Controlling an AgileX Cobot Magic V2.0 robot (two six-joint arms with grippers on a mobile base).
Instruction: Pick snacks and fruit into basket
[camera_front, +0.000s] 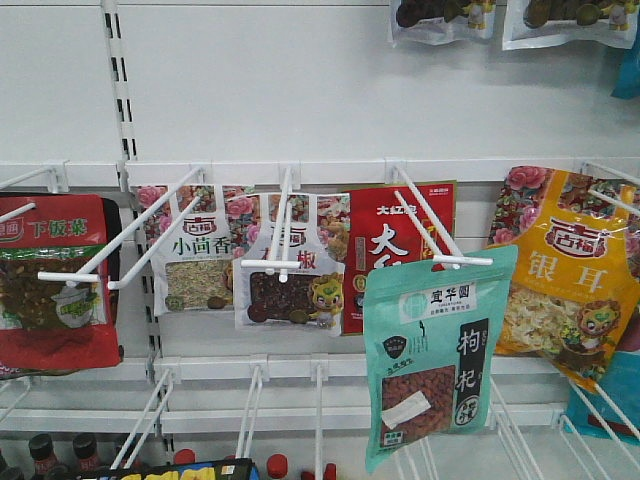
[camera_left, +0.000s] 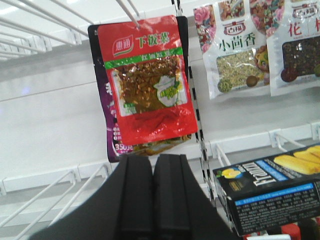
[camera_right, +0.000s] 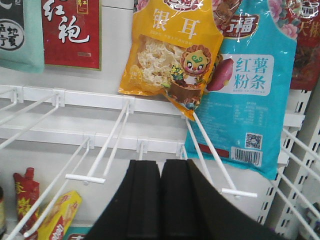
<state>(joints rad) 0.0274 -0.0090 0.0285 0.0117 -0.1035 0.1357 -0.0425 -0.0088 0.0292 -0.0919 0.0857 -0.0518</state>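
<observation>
Facing white peg-hook shelf (camera_front: 300, 90) | snacks hang on it: teal pouch (camera_front: 435, 360), red pouch (camera_left: 147, 80) ahead of left gripper (camera_left: 152, 165), yellow pouch (camera_right: 172, 50) ahead of right gripper (camera_right: 160, 167) | both jaws pressed together, empty | step: approach, nothing picked | next: open, lift pouch off peg | basket, fruit unseen

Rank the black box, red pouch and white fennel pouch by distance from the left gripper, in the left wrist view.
1. black box, just right of the left gripper.
2. red pouch, straight ahead, above.
3. white fennel pouch, upper right.
</observation>
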